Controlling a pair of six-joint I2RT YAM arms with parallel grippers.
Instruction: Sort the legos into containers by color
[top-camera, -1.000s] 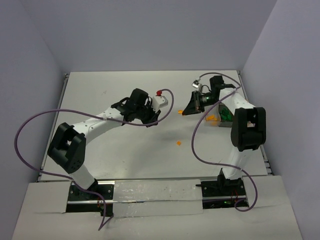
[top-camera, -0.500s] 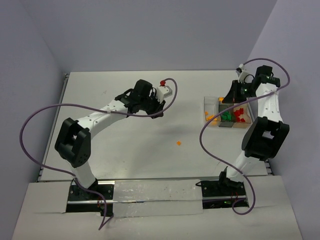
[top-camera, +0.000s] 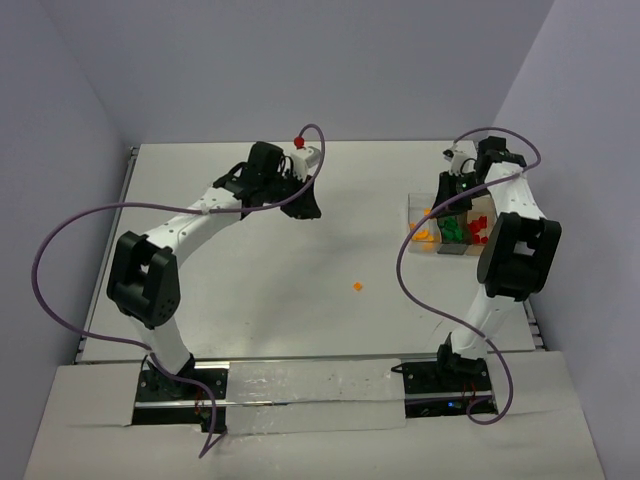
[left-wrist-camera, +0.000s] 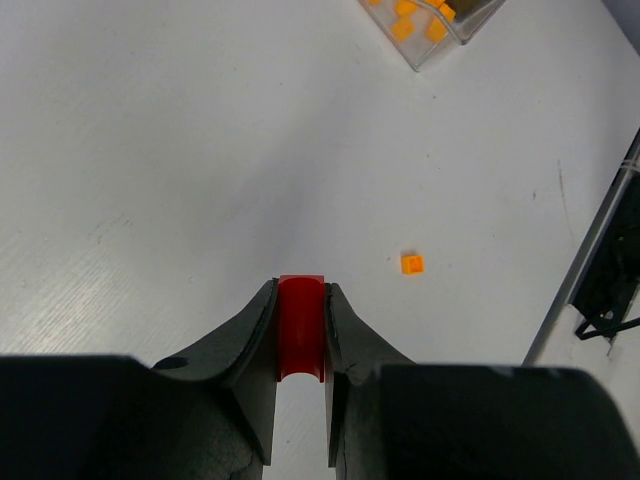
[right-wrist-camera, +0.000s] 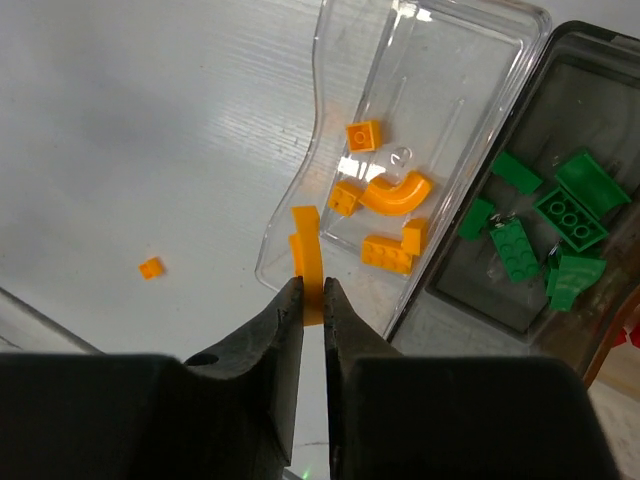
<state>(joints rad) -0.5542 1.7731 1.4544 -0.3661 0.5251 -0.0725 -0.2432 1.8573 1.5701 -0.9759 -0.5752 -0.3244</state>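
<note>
Gripping a small red curved plastic brick (left-wrist-camera: 301, 335), my left fingers (left-wrist-camera: 266, 300) hover over the white bench (left-wrist-camera: 150, 150); a tiny orange square brick (left-wrist-camera: 411, 264) lies loose beyond. My right fingers (right-wrist-camera: 291, 298) pinch, perhaps loosely, an orange curved brick (right-wrist-camera: 307, 245) over the near rim of the clear plastic bin (right-wrist-camera: 440, 70) holding orange bricks (right-wrist-camera: 392, 192).

The light looks soft and even from overhead: in the top view the table (top-camera: 330, 320) reads bright white with no hot spots, the arms throw only faint, fuzzy shadows, and the walls (top-camera: 300, 70) take a lilac cast. On my left wrist view, a dim, soft-edged shadow lies on the table just ahead of the left gripper (left-wrist-camera: 300, 295), whose black body is underexposed and blurred. On the right wrist view the clear containers (right-wrist-camera: 420, 60) catch thin white glints along their rims. The right gripper (right-wrist-camera: 310, 285) is dark and soft, while the legos (right-wrist-camera: 395, 193) inside look sharp.
</note>
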